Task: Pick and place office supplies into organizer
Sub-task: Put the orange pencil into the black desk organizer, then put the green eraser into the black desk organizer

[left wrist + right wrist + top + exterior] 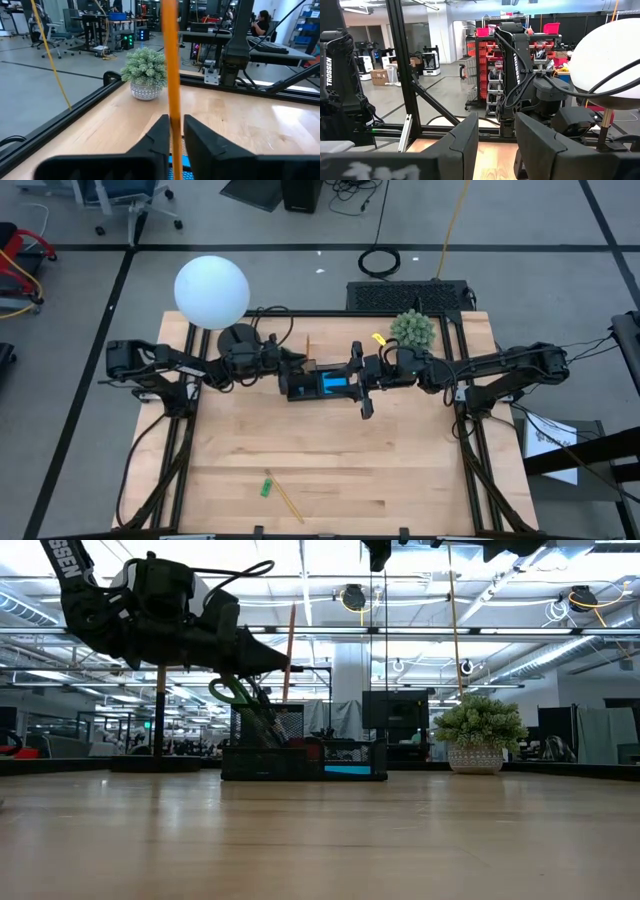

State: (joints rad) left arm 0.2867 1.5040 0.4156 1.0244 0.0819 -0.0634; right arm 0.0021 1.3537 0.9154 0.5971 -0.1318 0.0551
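The black organizer [300,390] [290,762] stands mid-table at the back, with the blue sticky pad [335,385] and the green-handled scissors [232,695] in it. An orange pencil [290,635] [172,60] stands upright with its lower end down in the organizer. My left gripper [300,366] [176,127] reaches level over the organizer's left end, its fingers slightly open on either side of the pencil. My right gripper [366,385] [496,145] hovers open and empty above the organizer's right end. A yellow pencil [289,501] and a small green piece [267,487] lie near the front edge. My left gripper comes level from the table's left, with the orange pencil's shaft [175,117] between its two fingers, which lie across it. A thin slit shows between the shaft and one finger [200,137]. Whether the other finger touches the shaft I cannot tell.
A lamp with a white globe [212,292] and a round black base [238,338] stands behind my left arm. A small green plant [412,330] sits at the back right. The black frame rails [190,430] run along both table sides. Bare wood lies between organizer and front edge.
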